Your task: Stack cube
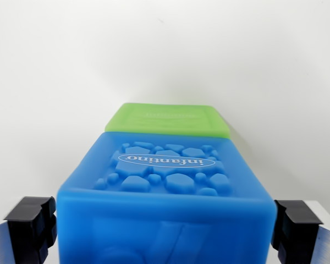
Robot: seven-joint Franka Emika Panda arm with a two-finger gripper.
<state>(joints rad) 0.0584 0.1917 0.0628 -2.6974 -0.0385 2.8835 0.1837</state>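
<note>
we see a plain white counter [49,137] that runs up into an equally white, bare background, with no edge between them that we can make out; soft grey shadows lie around the blocks. nothing else of the room shows.

nearest to us, at the bottom corners of the wrist view, are the two black fingertips [30,225] of the hand [165,231], one at the left and one at the right. between them sits the blue cube [168,220], filling the low middle of the picture. the left tip looks pressed against the cube's left side and the right tip sits right at its right side, so the hand appears closed on the blue cube, though we cannot see the contact faces themselves.

we count two cubes, one blue and one green. the blue one is soft-looking and translucent at its edges, with a raised pebble pattern on its upper face and a white oval bearing the word "infantino", which reads upside down to us. its near face has moulded relief that is cut off by the frame.

beyond it, just past its far edge, lies the green cube [168,120]; only its top face shows, with faint embossed lettering. whether the two touch we cannot tell.

we see no containers here.
</note>
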